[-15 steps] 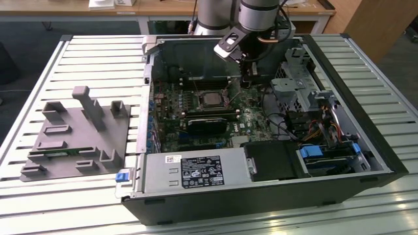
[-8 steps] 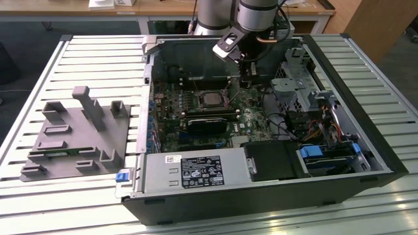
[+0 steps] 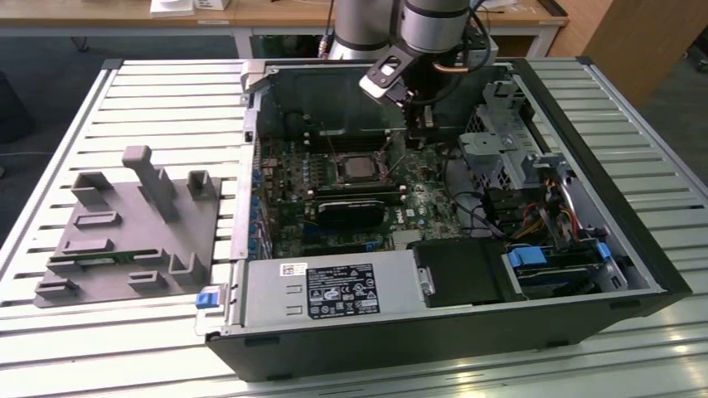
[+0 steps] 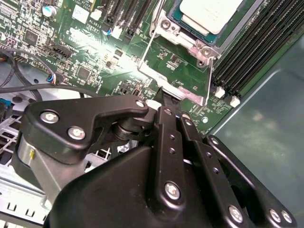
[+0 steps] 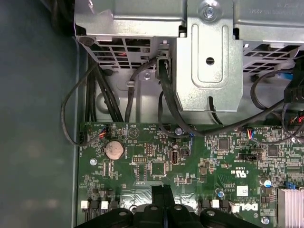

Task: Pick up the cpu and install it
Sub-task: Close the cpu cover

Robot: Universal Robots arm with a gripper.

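Already cpu seated in socket; gripper closed, empty, just beside.

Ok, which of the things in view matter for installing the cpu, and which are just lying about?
Job in hand:
cpu, lying in the socket
metal socket frame beside it
gripper, tip close to that frame

Just lying about:
grey fixture, on the exterior view's left
coin cell
black cables
power supply
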